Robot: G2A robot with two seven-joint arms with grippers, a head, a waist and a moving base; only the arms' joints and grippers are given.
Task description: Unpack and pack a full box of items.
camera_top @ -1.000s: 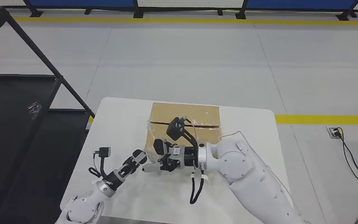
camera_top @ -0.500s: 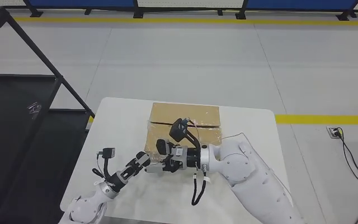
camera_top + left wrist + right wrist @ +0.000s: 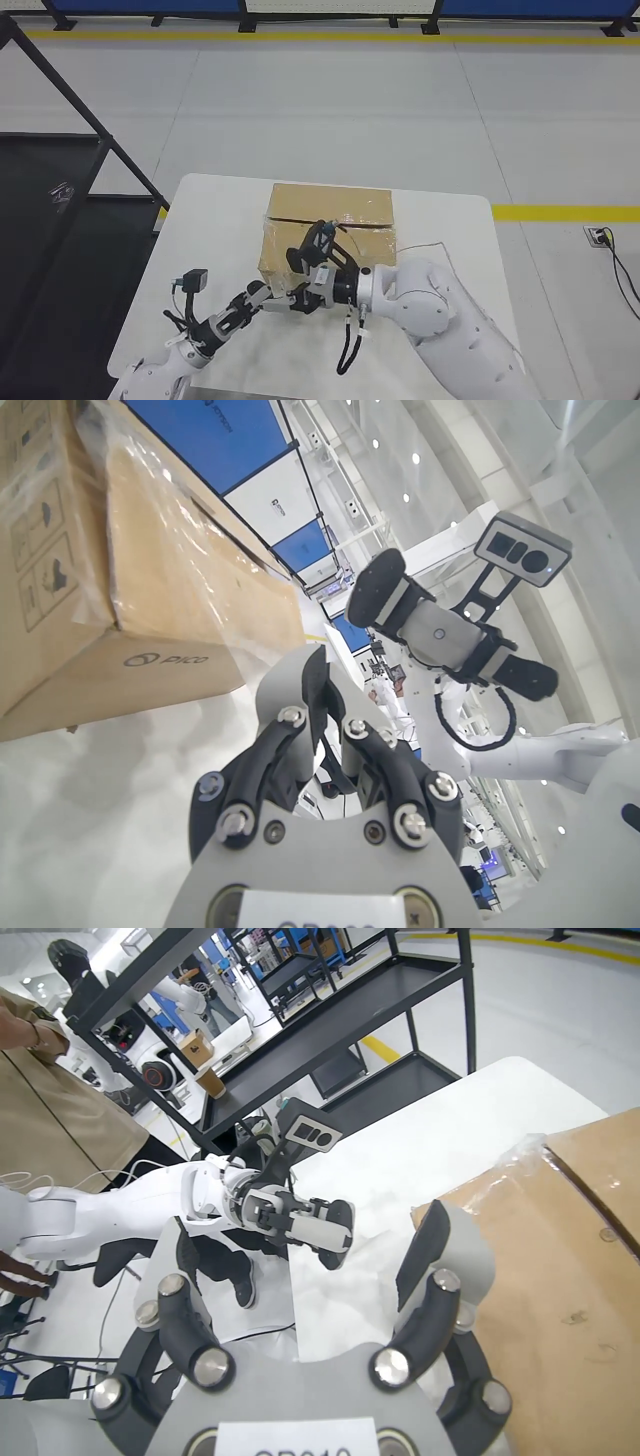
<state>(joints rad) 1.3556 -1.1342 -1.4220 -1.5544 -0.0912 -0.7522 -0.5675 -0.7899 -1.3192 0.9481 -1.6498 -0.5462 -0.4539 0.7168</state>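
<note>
The taped-shut box (image 3: 330,205) sits on the worktop (image 3: 215,230). The right pincer (image 3: 452,632), spread wide and empty, hangs at the box's near corner. The left pincer (image 3: 322,695), closed on the loose tape, is just beside that corner. Best, I judge, to steady the box before pulling off the loose tape (image 3: 520,1148).

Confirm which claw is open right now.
The right claw: its two fingers stand wide apart by the cardboard box. The left claw has its fingers pressed together, holding the loose tape.
</note>
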